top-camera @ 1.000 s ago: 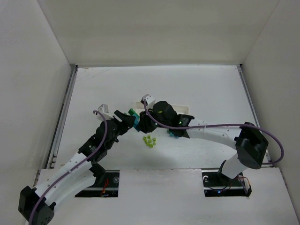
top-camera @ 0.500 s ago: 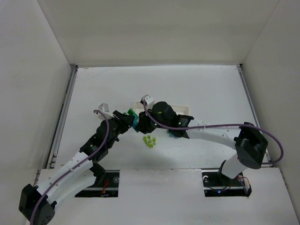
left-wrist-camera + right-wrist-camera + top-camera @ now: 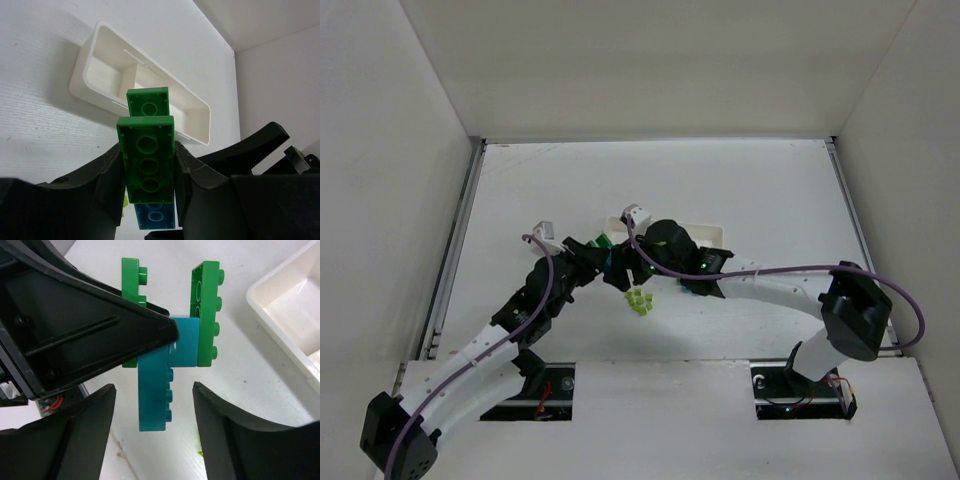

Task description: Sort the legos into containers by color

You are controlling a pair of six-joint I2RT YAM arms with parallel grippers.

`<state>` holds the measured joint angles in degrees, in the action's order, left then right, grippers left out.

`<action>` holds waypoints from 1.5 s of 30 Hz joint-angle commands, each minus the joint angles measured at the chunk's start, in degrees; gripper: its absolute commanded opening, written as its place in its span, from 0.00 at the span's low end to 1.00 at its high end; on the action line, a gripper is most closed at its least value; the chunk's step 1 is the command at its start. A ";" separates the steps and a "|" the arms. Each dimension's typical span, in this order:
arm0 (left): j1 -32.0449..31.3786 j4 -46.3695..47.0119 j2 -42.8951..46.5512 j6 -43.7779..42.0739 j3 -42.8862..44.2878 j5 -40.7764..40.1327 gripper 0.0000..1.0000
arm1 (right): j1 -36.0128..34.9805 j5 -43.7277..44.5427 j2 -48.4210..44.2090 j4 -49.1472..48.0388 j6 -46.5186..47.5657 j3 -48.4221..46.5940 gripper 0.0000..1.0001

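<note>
A clump of joined legos hangs above the table: two dark green bricks (image 3: 207, 315) and two teal-blue bricks (image 3: 154, 390) stuck together. My left gripper (image 3: 148, 155) is shut on the clump, its jaws pressing the sides of a green brick (image 3: 149, 170). My right gripper (image 3: 152, 387) is open, its fingers (image 3: 95, 415) standing apart on either side of a teal brick without touching it. From above, both grippers meet at the clump (image 3: 604, 243), the left gripper (image 3: 592, 258) facing the right gripper (image 3: 623, 268). The white tray of containers (image 3: 95, 60) lies just beyond.
A small heap of pale yellow-green legos (image 3: 640, 301) lies on the table just below the grippers. A few cyan legos (image 3: 695, 288) show under the right arm. The tray (image 3: 715, 232) is partly hidden by the right wrist. White walls enclose the table.
My left gripper has closed onto the clump of legos. My right gripper, shut on it before, has opened and let go. Both arms have hardly shifted.
</note>
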<state>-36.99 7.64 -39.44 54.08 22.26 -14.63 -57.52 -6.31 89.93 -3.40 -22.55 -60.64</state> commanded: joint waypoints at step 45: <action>9.00 35.95 1.12 12.89 -10.57 43.64 0.14 | 15.20 -17.69 -6.79 -50.12 -32.74 22.15 0.69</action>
<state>-27.68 38.02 -38.57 66.54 12.27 26.83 -43.03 -22.17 82.46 -45.87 -53.49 -38.59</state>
